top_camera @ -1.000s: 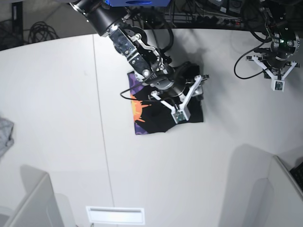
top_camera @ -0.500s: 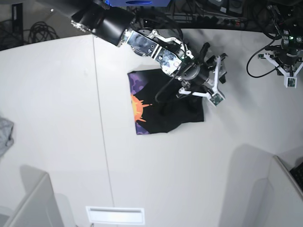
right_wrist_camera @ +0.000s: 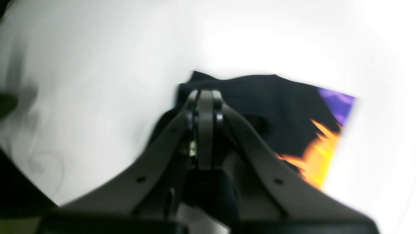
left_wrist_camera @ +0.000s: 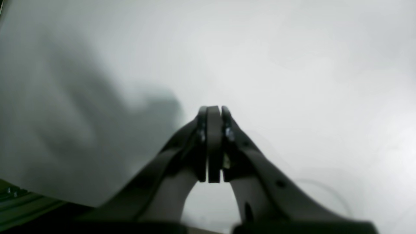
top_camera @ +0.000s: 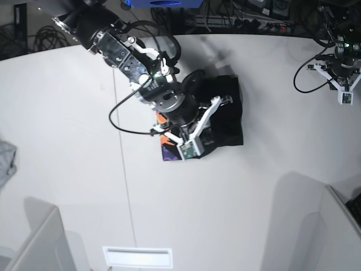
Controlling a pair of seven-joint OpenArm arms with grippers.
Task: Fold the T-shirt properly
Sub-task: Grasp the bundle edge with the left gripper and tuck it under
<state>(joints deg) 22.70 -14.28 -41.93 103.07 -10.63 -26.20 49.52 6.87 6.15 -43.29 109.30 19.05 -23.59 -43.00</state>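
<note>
- In the base view we see even, bright overhead light on the white table (top_camera: 254, 186), with soft grey shadows beside the arm and near the bottom corners.
- Our right wrist view is smeared with motion blur; the table around the T-shirt (right_wrist_camera: 286, 97) is blown out to pure white.
- Our left wrist view is dimmer, hazy and out of focus, with a broad dark shadow on its left side.

The T-shirt (top_camera: 228, 121) lies mid-table (top_camera: 237, 197) under the right gripper (top_camera: 188, 148), with the left gripper (top_camera: 344, 97) well apart near the right edge of the base view.
</note>
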